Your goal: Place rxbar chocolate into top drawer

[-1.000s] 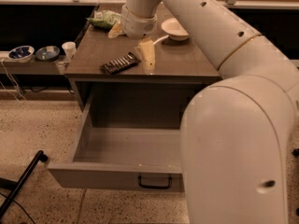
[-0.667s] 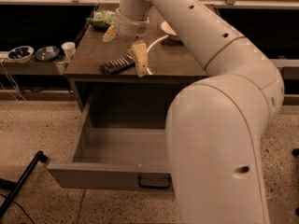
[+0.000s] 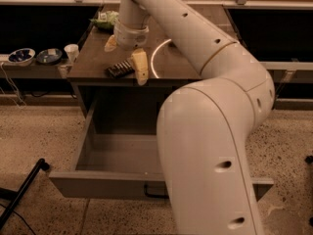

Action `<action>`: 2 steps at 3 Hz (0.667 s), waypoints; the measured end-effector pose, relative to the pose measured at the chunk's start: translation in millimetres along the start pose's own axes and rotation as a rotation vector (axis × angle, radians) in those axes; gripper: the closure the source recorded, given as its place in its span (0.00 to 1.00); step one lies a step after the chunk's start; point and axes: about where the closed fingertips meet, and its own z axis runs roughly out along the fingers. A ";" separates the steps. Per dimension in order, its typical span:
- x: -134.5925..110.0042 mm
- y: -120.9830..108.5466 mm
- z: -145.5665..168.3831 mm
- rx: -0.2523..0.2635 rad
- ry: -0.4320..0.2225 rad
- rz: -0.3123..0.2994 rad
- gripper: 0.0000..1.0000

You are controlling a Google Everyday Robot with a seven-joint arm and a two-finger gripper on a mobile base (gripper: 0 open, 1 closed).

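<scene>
The rxbar chocolate [image 3: 120, 69], a small dark wrapper with pale lettering, lies flat on the brown tabletop [image 3: 88, 67] near its front edge. My gripper [image 3: 126, 55] hangs right above the bar with its fingers spread open. One yellowish finger [image 3: 141, 66] stands just right of the bar and the other [image 3: 111, 43] is behind and left of it. The top drawer [image 3: 98, 184] is pulled out below the table, its inside bare where it shows. Its dark handle [image 3: 152, 194] is partly hidden by my arm.
A green crinkly bag [image 3: 104, 19] lies at the table's back left. A thin white curved line [image 3: 155, 58] shows right of the gripper. Two bowls [image 3: 20, 56] and a white cup [image 3: 71, 51] sit on a low shelf at left. A black leg [image 3: 22, 195] crosses the floor bottom left.
My gripper has moved left and lower, closer over the bar. The bar and the drawer have not moved.
</scene>
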 end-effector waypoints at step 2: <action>4.8 -2.7 11.9 -0.013 0.011 0.020 0.29</action>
